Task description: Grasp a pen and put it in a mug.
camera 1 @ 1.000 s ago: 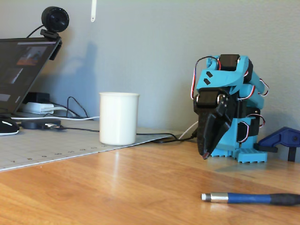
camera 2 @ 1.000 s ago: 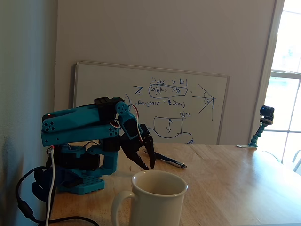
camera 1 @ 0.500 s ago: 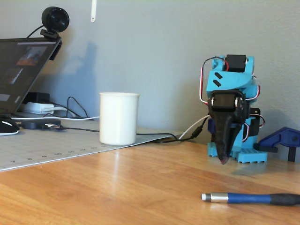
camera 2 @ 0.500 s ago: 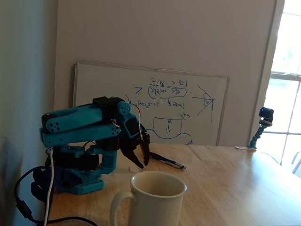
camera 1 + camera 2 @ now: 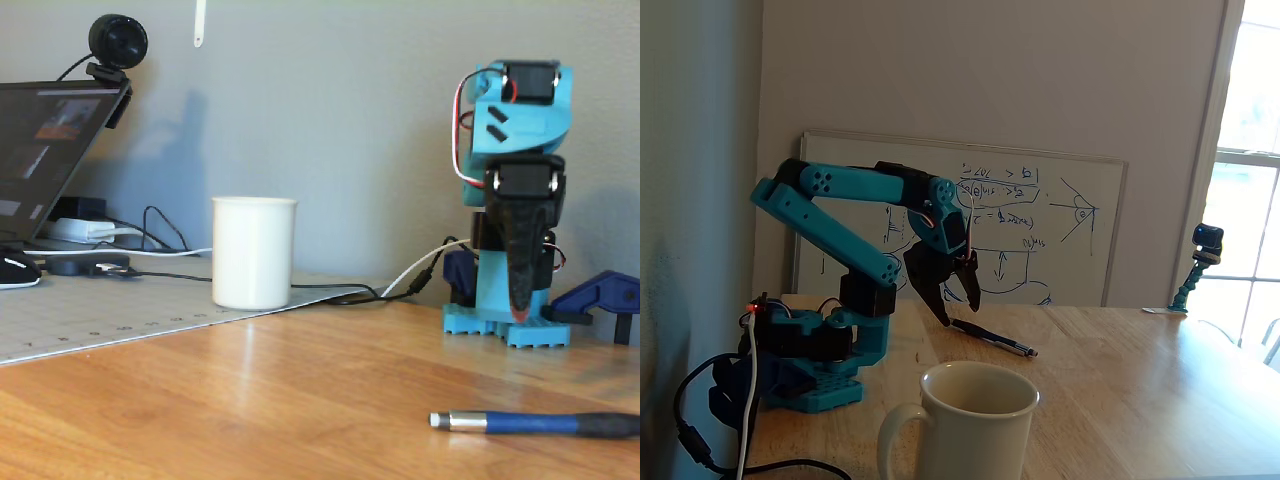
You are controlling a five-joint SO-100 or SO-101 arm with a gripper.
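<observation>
My gripper [image 5: 958,311] hangs spread and empty short of the pen [image 5: 991,340], not touching it. The pen [image 5: 535,423] lies flat on the table [image 5: 250,400], well apart from the mug [image 5: 254,252].

a home office or study corner. a wooden desk [image 5: 250,400] carries an open laptop [image 5: 45,150] at the left edge with a webcam [image 5: 115,45] clipped on top, cables trailing behind. in the other fixed view a whiteboard [image 5: 1040,220] with blue handwritten formulas leans against a plain wall, and a sash window [image 5: 1250,210] fills the right edge.
</observation>
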